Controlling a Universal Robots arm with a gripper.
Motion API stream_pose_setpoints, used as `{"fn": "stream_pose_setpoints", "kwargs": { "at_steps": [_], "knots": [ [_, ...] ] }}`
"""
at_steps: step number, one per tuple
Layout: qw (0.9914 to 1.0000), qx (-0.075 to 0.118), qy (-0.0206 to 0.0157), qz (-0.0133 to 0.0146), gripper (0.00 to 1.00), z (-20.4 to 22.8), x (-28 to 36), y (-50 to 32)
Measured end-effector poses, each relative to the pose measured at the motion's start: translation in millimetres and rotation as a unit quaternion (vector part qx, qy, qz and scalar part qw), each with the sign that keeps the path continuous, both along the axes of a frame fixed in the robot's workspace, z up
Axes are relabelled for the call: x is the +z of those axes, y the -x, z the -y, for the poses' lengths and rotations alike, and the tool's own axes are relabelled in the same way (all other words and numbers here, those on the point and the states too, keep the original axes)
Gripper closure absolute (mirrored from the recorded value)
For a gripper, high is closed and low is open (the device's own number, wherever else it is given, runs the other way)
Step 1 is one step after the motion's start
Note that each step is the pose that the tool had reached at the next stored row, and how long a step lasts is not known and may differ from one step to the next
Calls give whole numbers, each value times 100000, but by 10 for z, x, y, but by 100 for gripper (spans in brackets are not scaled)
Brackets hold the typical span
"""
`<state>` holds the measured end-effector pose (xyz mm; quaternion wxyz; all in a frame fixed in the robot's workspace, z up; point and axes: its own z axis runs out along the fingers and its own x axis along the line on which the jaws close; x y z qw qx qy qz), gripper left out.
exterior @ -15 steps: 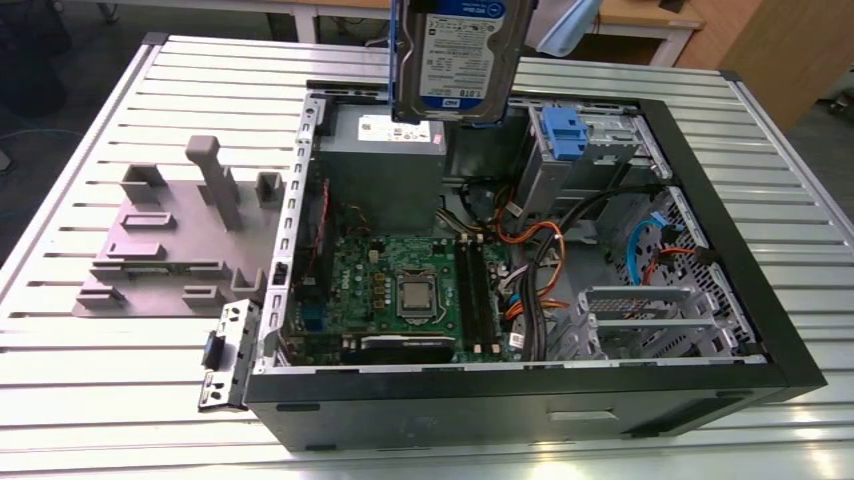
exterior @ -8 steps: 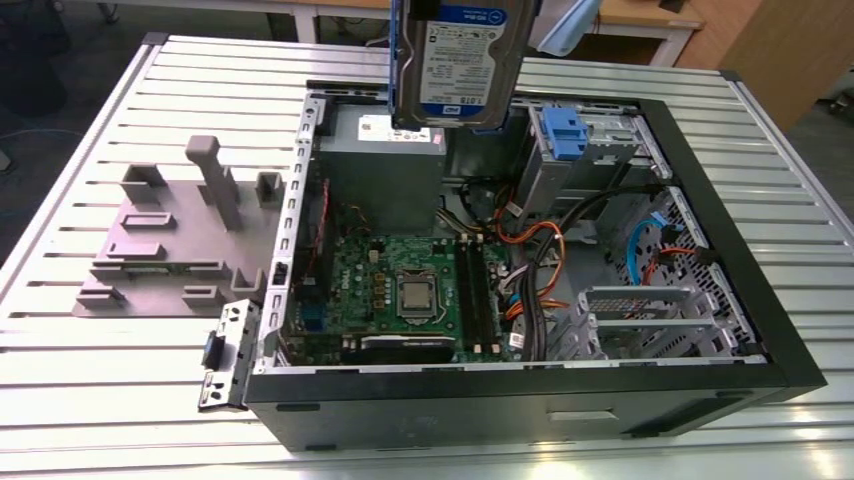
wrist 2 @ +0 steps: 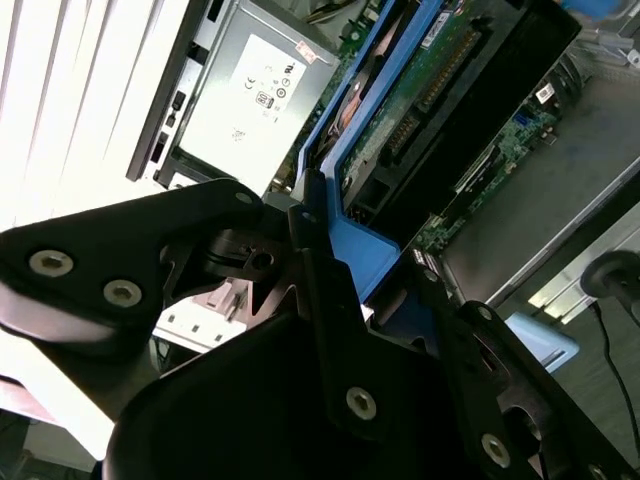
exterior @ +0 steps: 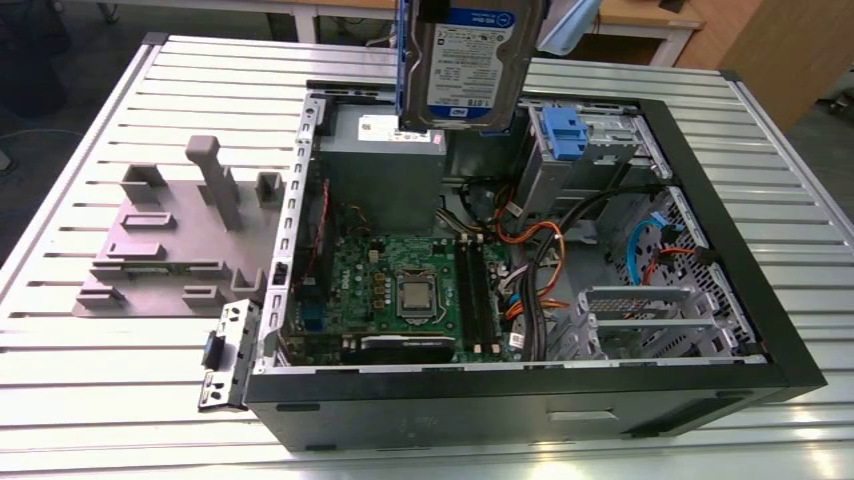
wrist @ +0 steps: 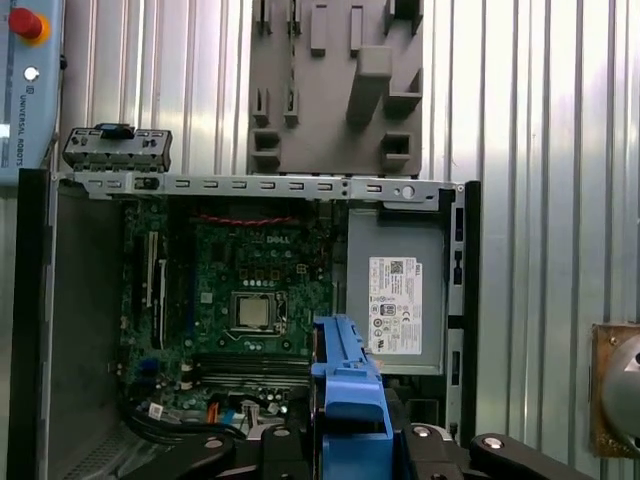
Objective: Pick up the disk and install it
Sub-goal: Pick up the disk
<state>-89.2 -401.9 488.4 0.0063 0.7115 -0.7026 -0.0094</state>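
We see the gripper [wrist 2: 375, 275] clenched on the disk [exterior: 470, 60], with its black fingers [wrist 2: 320, 290] bearing on the blue side rails. In both wrist views one blue rail stands between the black linkages. In the exterior view the disk hangs upright at twelve o'clock, its white-and-blue label facing the camera, held in the air over the far end of the open computer case [exterior: 467, 400]. Its lower edge shows in front of the grey power supply [exterior: 387, 170], which sits at eleven o'clock inside the case. Below that, from six to seven o'clock of the interior, lies the green motherboard [exterior: 360, 280] with its square processor [exterior: 416, 293] near the middle. Orange cables [exterior: 534, 235] run just beside the board. A blue latch piece [exterior: 563, 130] with grey metal framing stands at one o'clock, and a grey metal drive cage [exterior: 641, 320] occupies four o'clock. The case lies on its side on the slatted metal tabletop [exterior: 134, 380]. At nine o'clock of the exterior view, near the case wall, a grey moulded fixture [exterior: 167, 235] with upright posts rests on the same tabletop.
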Motion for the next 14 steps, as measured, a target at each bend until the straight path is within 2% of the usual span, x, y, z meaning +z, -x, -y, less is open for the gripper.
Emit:
{"fn": "stream_pose_setpoints", "kwargs": {
  "at_steps": [3,8,14],
  "knots": [
    [100000,-2,0,0,63,40,-8,-1],
    [100000,-18,0,0,63,131,-22,-2],
    [99999,-348,-3,3,63,139,-29,-57]
  ]
}}
